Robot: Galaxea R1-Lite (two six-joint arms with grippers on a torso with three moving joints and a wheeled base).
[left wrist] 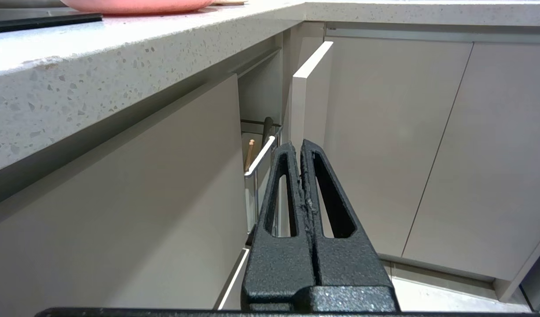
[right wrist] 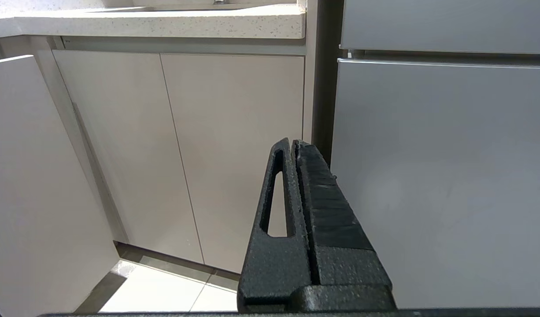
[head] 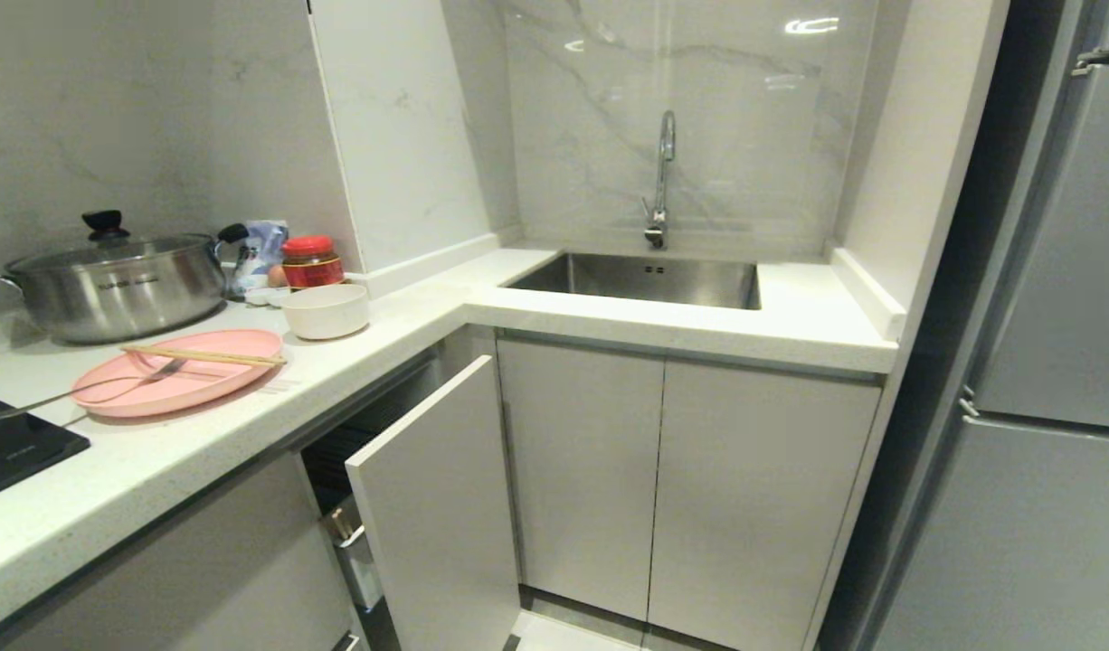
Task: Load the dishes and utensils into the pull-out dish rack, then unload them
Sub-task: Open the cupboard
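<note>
The large flat round pale-pink plate (head: 176, 383) lies on the white speckled tabletop (head: 202, 452), carrying the slim silver metal fork (head: 84, 389) and light wooden chopsticks (head: 206, 356), with the small deep off-white round bowl (head: 325, 310) just beside it, all staged within reach for loading. The pull-out dish rack's white front panel (head: 437, 506) stands partly drawn out below, exposing its chrome wire basket (left wrist: 259, 156). Left end effector (left wrist: 301, 147) and right end effector (right wrist: 294, 145) hang low before the cabinets, both clenched and empty.

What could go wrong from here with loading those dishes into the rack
1. The rack is only part way out; its front panel stands at an angle close to the neighbouring cabinet doors, so loading space looks tight.
2. The chopsticks and fork lie loose on the plate; lifting the plate first could spill them.
3. The plate sits near the counter edge, so a nudge might push it off.
</note>
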